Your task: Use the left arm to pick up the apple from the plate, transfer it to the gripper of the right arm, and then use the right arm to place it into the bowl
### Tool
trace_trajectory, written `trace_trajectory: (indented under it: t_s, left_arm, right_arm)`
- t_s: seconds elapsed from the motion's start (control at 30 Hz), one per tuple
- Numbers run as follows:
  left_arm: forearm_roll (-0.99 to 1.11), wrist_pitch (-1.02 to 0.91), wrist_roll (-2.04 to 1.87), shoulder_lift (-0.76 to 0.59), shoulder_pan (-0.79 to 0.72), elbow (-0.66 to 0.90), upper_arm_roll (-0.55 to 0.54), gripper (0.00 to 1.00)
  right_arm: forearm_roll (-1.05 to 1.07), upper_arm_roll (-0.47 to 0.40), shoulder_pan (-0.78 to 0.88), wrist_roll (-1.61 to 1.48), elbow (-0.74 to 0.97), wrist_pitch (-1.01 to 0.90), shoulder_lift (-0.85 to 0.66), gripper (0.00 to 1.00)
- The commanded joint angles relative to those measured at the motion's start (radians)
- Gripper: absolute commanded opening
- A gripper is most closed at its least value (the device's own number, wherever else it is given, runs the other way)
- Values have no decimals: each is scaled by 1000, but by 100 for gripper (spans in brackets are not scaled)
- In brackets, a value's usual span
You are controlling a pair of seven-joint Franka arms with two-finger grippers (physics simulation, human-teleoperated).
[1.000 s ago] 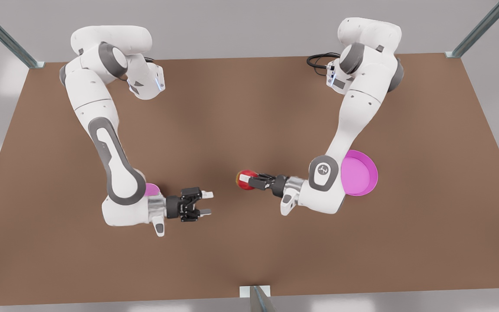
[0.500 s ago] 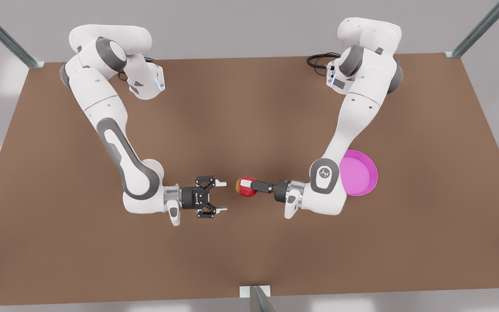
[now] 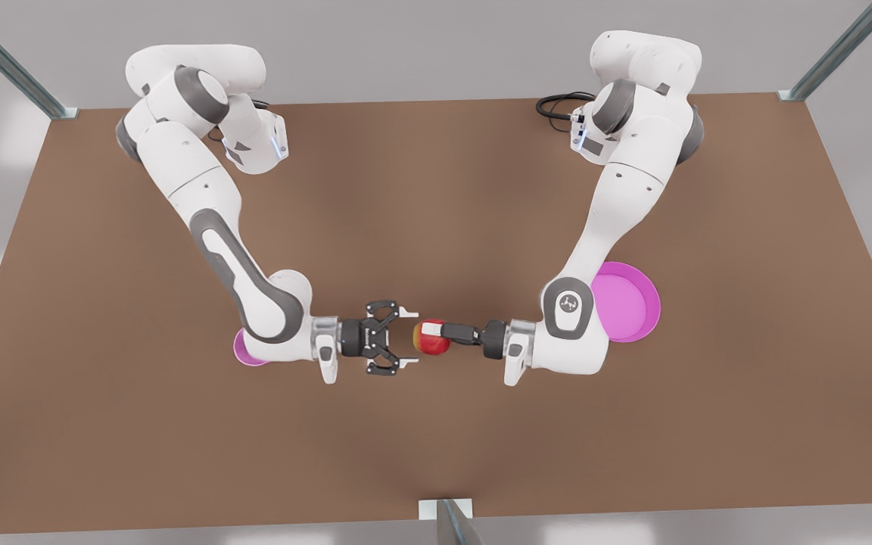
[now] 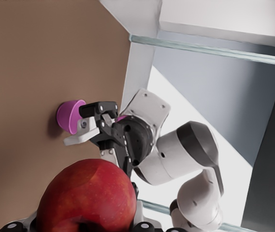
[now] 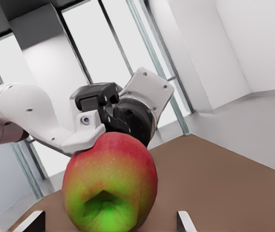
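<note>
— Where is the apple [image 3: 436,345] seen?

— Above the bench [image 3: 436,189], at its middle, clenched in the left pincer [image 3: 428,335], which is reached in from the front view's right, away from the plate [image 3: 633,303].

— And the right pincer [image 3: 409,337]?

— It is spread wide just beside the apple, fingertips level with its near edge; no contact can be made out. The bowl [image 3: 242,350] is partly hidden beneath that arm.

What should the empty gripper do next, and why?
Probably the right gripper should ease forward a little. Its fingers are open and stop just short of the apple, which the left gripper holds out toward it. Once they straddle the apple, it can close.
</note>
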Motion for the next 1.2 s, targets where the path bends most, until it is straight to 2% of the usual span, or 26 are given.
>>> trace_trajectory:
  t_s: [0.0, 0.6, 0.63, 0.7, 0.73, 1.17]
  left_arm:
    - [-8, 9, 88, -2, 0, 0, -1, 77]
    - [-10, 11, 88, -2, 0, -2, -1, 77]
    - [-10, 11, 88, -2, -2, -2, -1, 77]
    - [-10, 9, 88, -2, 0, -2, -1, 77]
    - [-17, 9, 88, -2, -2, -2, -1, 77]
    - [-20, 9, 94, -2, 0, -3, -1, 81]
  right_arm:
    - [13, 1, 4, -256, 5, 37, 1, 100]
    - [24, 45, 84, -254, 109, 123, 82, 100]
    - [24, 45, 84, -254, 113, 123, 84, 98]
    - [24, 45, 84, -256, 115, 123, 84, 74]
    - [24, 45, 84, -256, 115, 123, 84, 73]
    - [15, 68, 44, -251, 103, 115, 76, 73]
